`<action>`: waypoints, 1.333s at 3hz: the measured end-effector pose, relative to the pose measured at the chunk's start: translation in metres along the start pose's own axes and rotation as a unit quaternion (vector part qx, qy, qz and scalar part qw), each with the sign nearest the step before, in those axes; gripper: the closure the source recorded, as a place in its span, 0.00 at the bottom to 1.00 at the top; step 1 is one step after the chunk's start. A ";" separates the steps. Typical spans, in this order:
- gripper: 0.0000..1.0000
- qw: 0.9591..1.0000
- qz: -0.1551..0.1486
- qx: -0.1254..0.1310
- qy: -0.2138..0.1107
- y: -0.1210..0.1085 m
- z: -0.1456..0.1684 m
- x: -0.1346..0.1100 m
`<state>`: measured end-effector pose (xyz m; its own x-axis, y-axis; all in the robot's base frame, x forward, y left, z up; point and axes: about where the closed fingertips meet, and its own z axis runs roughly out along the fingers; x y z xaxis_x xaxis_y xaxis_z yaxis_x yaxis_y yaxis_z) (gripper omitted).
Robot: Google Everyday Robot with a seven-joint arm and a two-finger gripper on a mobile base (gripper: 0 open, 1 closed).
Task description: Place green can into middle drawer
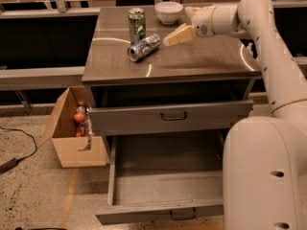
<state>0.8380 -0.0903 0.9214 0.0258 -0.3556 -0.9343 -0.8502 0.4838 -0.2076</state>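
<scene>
The green can [136, 25] stands upright near the back left of the grey cabinet's top [206, 61]. A silver-blue can [144, 47] lies on its side just in front of it. My gripper [174, 35] hovers over the top, right of both cans and a short way from the lying one, holding nothing that I can see. The middle drawer [163, 188] is pulled far out below, its inside bare, with its loop handle [183, 215] at the front. The uppermost drawer [170, 117] above it is partly open.
A white bowl [169, 12] sits at the back of the top, behind my gripper. An open cardboard box [72, 133] with small items stands on the floor left of the cabinet. A cable [19, 152] lies at far left. My own body [264, 176] fills the lower right.
</scene>
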 end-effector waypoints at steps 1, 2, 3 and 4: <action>0.00 1.000 0.017 -0.014 0.006 0.004 0.021 -0.017; 0.00 0.999 0.031 -0.021 -0.001 0.011 0.049 -0.040; 0.00 0.999 0.049 -0.002 -0.011 0.006 0.077 -0.052; 0.00 0.998 0.062 0.025 -0.014 -0.002 0.104 -0.055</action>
<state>0.8927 0.0116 0.9430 -0.0626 -0.2675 -0.9615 -0.8208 0.5618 -0.1029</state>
